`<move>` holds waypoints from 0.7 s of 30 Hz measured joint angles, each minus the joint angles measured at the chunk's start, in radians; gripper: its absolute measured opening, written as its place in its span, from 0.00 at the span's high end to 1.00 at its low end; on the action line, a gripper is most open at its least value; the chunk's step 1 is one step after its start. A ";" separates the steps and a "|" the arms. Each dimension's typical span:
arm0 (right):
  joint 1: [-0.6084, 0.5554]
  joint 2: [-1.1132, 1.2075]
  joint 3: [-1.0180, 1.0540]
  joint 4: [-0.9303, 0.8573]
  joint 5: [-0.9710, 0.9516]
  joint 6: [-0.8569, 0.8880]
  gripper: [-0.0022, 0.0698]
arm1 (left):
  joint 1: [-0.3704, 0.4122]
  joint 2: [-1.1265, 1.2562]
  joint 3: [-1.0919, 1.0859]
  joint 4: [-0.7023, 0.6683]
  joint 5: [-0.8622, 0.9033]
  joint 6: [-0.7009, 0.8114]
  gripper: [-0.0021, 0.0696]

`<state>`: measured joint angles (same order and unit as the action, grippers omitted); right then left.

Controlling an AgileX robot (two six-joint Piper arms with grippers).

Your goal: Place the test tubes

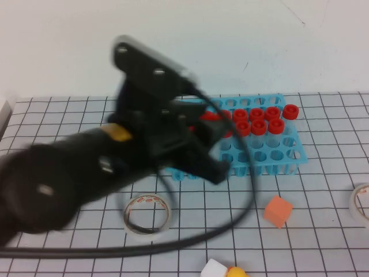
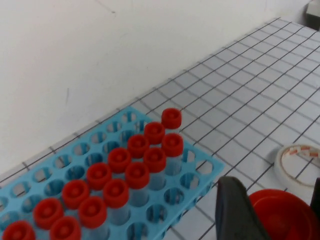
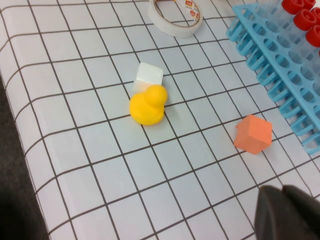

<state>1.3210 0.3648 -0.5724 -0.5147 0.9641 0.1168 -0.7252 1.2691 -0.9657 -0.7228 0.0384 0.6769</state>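
a lab-style robot test bench: a blue rack (image 1: 277, 157) of red-capped test tubes (image 1: 258, 127) at centre right, on a white gridded mat (image 1: 328, 242) below a plain white wall (image 1: 242, 40); a tape roll (image 1: 147, 213), orange cube (image 1: 278, 211) and toy duck (image 3: 148, 105) lie about.

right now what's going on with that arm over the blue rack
The left gripper is over the blue rack, shut on a red-capped test tube. Many capped tubes already stand in the rack, with plenty of holes unfilled. The right gripper is shut, idle above the table near the orange cube.
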 joint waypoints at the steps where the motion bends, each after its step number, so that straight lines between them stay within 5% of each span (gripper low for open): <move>1: 0.000 0.000 0.000 0.000 0.000 0.000 0.97 | -0.034 0.020 -0.015 0.109 -0.028 -0.122 0.60; 6: 0.000 0.000 0.000 0.000 0.000 0.000 0.97 | -0.134 0.177 -0.073 0.402 -0.194 -0.487 0.60; 14: 0.000 0.000 0.000 0.000 0.000 0.000 0.97 | -0.147 0.408 -0.164 0.503 -0.458 -0.643 0.60; 21: 0.000 0.000 0.000 0.000 0.000 0.000 0.97 | -0.132 0.580 -0.343 0.780 -0.493 -0.834 0.60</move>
<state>1.3210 0.3648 -0.5724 -0.5147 0.9641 0.1168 -0.8577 1.8488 -1.3083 0.0572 -0.4541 -0.1572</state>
